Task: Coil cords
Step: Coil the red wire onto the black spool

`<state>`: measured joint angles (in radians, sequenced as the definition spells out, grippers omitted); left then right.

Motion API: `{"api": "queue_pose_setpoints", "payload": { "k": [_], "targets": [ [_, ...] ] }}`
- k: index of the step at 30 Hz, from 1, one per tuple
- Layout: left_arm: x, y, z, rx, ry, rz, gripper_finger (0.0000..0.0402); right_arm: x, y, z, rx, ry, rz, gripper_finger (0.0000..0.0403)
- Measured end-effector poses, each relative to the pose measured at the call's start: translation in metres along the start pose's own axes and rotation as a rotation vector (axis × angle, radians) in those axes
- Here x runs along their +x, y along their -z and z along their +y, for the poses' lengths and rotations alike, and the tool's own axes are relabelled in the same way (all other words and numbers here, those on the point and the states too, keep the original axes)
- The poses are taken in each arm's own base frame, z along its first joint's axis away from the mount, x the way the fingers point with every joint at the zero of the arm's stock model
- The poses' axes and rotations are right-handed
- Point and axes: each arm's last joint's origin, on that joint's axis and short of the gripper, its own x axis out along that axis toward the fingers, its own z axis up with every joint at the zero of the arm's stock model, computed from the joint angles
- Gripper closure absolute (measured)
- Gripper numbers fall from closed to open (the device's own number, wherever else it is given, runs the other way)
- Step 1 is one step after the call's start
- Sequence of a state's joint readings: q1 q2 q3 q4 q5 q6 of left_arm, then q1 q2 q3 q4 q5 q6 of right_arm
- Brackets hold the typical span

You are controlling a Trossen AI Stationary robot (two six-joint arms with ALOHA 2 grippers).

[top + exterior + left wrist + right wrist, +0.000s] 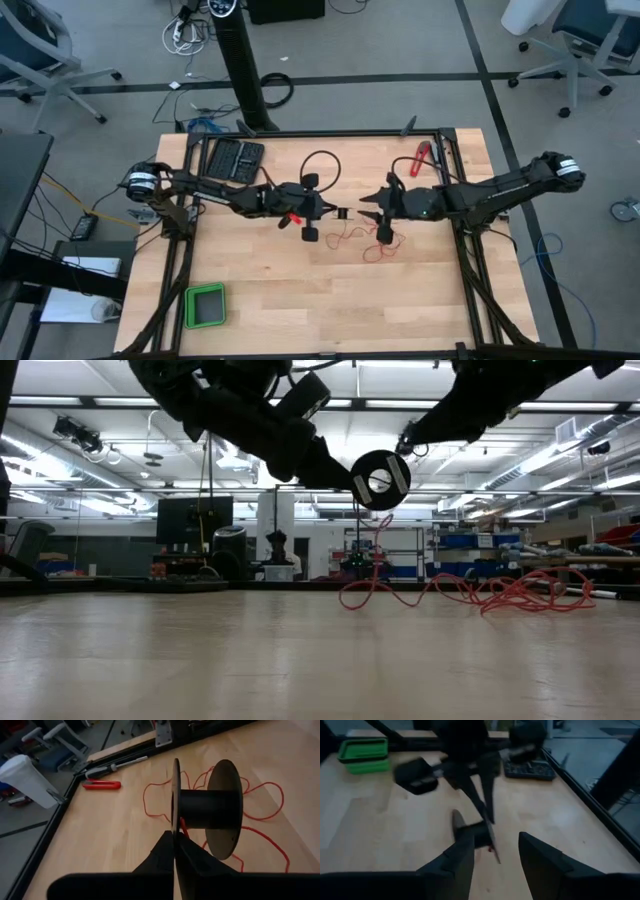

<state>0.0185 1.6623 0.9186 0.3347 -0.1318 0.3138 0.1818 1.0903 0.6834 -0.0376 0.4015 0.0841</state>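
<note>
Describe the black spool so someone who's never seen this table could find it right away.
Start at the middle of the wooden table, where the two arms nearly meet. The left gripper is shut on the black spool, holding it above the loose red cord. It is the only reel there: a short black drum between two round flanges, with no cord coiled on it.

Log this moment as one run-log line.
left pincer: shut on black spool, held above table | right pincer: open, facing spool | red cord: loose on table, mostly uncoiled
</note>
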Motion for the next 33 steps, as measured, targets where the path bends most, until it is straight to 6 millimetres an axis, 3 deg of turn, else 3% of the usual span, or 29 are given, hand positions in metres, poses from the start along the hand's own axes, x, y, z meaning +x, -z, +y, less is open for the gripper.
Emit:
{"api": "queue_pose_setpoints", "payload": {
  "k": [11,19,24,28,33],
  "targets": [
    [-0.003,-0.014,0.005,-0.011,-0.068,0.029,0.0396,0.002,0.008,-0.008,0.094,0.02,0.087,0.0252],
    [-0.029,-0.036,0.014,-0.015,-0.231,-0.003,0.0396,-0.001,0.025,-0.002,0.139,0.078,0.195,0.0252],
    [-0.049,-0.049,0.021,-0.029,-0.242,-0.047,0.0396,-0.004,0.032,0.003,0.183,-0.041,0.288,0.0253],
    [-0.061,-0.062,0.027,-0.07,-0.271,-0.143,0.0396,0.0,0.029,0.009,0.204,-0.074,0.256,0.0253],
    [-0.068,-0.075,0.032,-0.088,-0.314,-0.277,0.0396,0.007,0.031,0.014,0.119,0.01,0.224,0.0253]
  ]
}}
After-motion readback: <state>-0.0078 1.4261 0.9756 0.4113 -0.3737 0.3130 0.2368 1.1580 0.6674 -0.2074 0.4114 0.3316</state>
